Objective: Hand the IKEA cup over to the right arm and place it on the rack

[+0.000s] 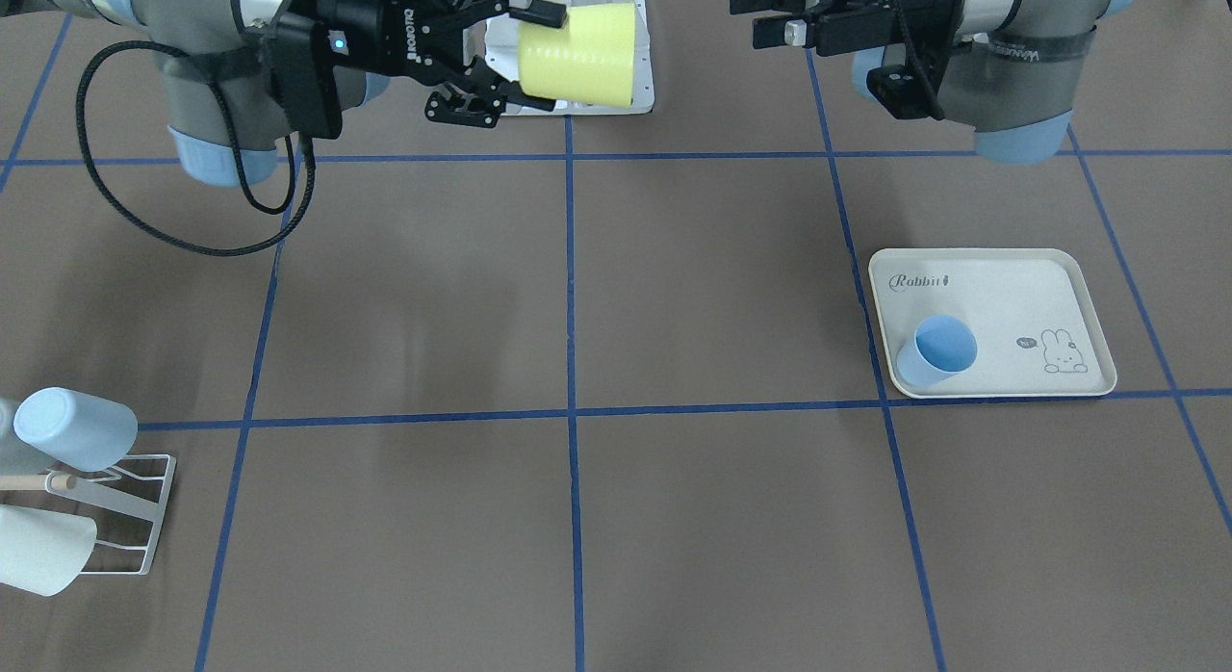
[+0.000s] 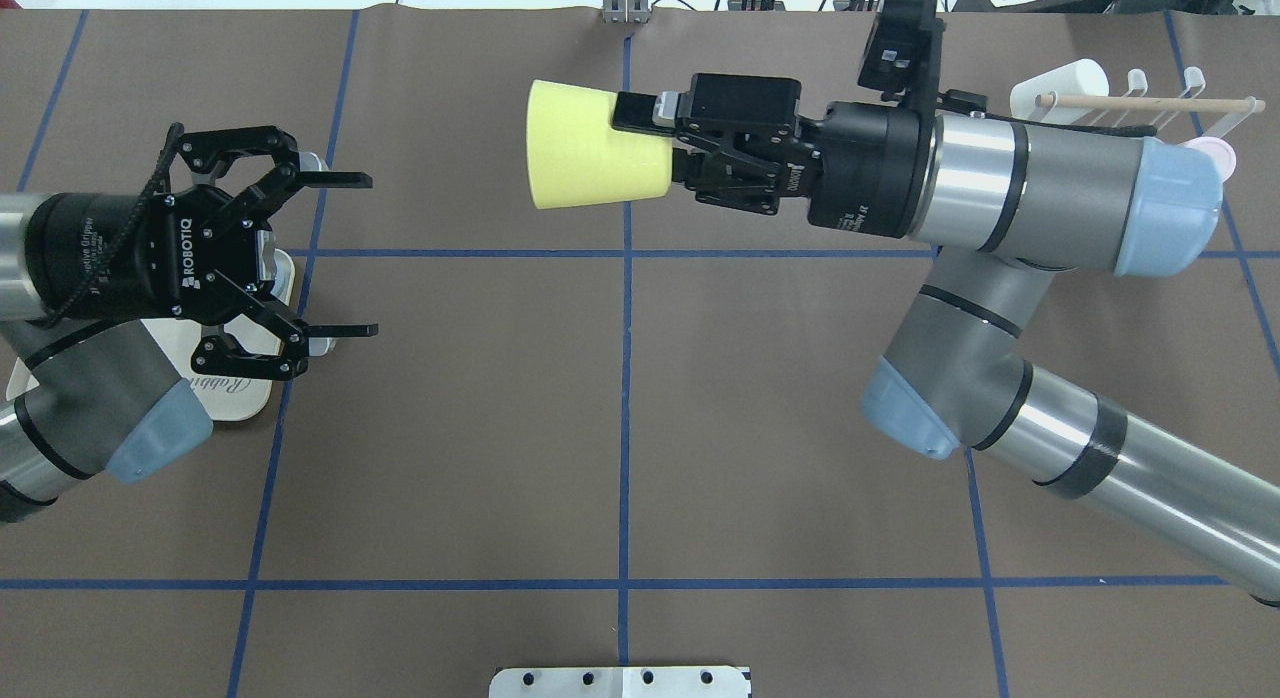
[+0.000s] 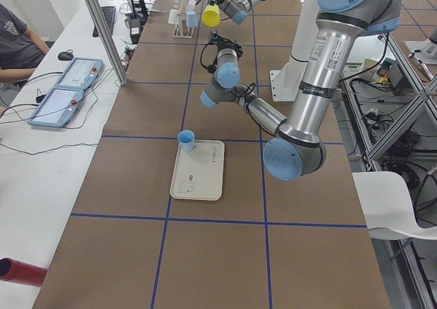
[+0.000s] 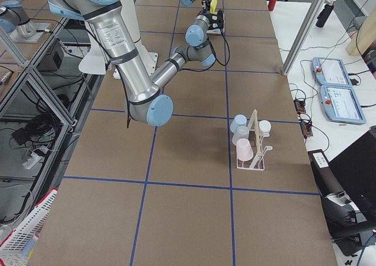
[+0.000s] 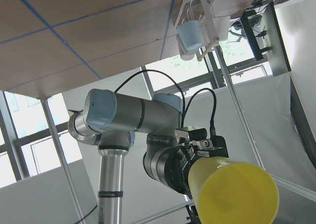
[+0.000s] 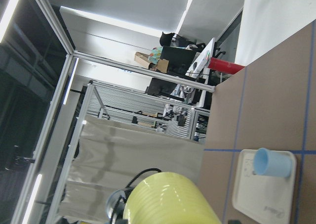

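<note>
within the right gripper (image 2: 650, 138) sits the yellow cup (image 2: 585, 158), clamped; left gripper (image 2: 372, 256) gapes empty.

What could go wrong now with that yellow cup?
The right gripper pinches the yellow cup only at its narrow end, so the cup, sticking out sideways, might slip or tilt on the way. The rack already carries several cups, so it might bump one while going onto a prong.
</note>
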{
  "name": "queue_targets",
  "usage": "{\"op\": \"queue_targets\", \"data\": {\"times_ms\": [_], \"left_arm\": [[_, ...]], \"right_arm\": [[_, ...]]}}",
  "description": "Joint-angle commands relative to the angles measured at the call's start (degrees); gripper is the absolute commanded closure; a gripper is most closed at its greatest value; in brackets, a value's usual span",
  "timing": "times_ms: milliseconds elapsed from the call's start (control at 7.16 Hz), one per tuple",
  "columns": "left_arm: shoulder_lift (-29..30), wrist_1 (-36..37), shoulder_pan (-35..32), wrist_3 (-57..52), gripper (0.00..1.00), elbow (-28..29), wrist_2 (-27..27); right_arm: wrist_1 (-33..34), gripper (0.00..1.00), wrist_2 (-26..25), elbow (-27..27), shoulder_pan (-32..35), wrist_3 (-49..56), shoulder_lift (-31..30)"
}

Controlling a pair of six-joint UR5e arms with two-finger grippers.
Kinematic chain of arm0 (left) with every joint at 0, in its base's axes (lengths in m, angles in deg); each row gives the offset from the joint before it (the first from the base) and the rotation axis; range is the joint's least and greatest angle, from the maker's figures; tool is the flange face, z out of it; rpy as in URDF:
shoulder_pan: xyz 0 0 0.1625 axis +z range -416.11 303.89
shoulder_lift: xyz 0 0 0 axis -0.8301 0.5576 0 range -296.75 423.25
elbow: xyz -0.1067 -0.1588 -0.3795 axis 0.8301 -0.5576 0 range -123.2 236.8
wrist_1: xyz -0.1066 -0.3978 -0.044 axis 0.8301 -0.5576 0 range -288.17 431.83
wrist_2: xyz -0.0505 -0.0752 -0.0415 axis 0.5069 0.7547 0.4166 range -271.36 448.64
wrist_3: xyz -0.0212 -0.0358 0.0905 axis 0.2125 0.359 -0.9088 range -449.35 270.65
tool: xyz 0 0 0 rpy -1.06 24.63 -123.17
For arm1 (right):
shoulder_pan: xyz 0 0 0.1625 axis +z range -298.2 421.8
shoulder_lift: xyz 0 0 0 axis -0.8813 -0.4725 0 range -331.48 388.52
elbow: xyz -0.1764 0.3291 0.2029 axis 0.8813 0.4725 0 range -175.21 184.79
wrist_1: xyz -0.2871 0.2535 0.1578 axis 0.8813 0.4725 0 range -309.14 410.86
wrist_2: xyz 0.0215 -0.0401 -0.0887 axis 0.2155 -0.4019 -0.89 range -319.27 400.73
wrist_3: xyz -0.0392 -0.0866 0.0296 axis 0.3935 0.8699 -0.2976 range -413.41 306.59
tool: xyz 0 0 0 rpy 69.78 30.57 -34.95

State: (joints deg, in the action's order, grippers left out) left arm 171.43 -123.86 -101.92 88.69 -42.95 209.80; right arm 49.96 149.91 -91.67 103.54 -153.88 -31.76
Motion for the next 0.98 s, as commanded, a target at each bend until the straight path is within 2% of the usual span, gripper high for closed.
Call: {"op": "queue_targets", "data": {"times_ms": [0,140,279,559,838], "left_arm": [[-0.51,10.69,-6.53,-16.77,0.00,2.81,9.47],[-0.52,19.99,-10.92,-29.03,0.00,4.73,16.93],[-0.78,27.83,-14.45,-40.73,0.00,5.01,18.22],[-1.22,44.69,-15.00,-63.66,0.00,4.49,17.89],[-2.35,56.07,-16.23,-79.98,0.00,4.40,15.62]], "right_arm": [[6.48,0.88,6.80,0.22,5.08,12.08,-5.61],[13.66,0.88,13.37,-0.04,10.68,16.67,-5.81],[20.60,0.88,19.35,-0.13,15.78,23.42,-5.72],[31.96,0.88,22.74,-0.48,23.18,35.21,-5.90],[47.31,0.88,27.56,-1.27,29.68,53.37,-5.90]]}}
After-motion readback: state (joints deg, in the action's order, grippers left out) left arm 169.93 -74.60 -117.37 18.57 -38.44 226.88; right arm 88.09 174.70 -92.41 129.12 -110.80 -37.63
